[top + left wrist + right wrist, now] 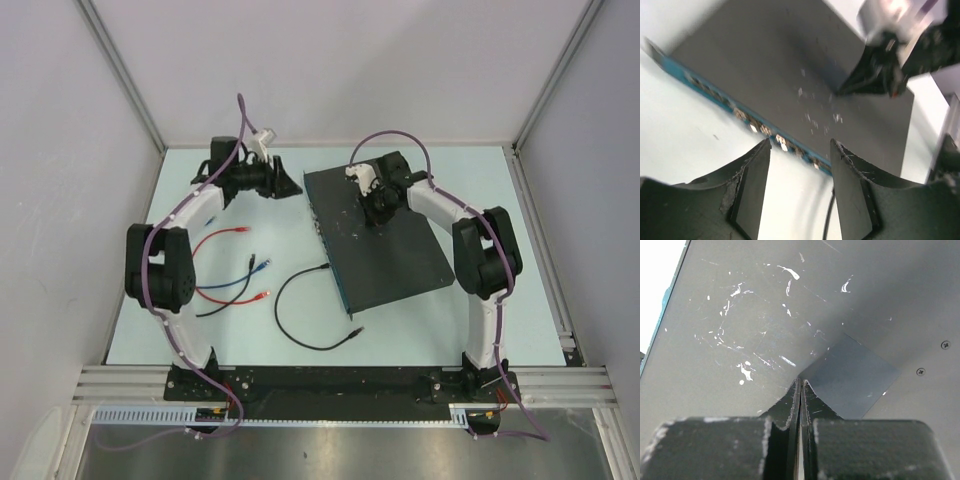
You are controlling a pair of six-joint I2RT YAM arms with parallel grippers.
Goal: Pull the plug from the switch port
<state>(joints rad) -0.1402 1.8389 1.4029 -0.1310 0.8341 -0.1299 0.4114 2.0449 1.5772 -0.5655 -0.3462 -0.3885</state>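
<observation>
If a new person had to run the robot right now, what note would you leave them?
Left gripper: open, empty, facing the socket edge of the switch.
Right gripper: shut, holding nothing, tips resting on the switch top.
Black cable: lies on the table, one end right at the socket edge. Can't tell whether it is plugged in.
Done: unclear.
Left: check that end. If it is in a socket, pull it out.

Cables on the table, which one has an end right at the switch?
The long black cable looping alone mid-table; its upper end stops at the switch's socket edge. The red cable and blue cable lie bunched farther left.
</observation>
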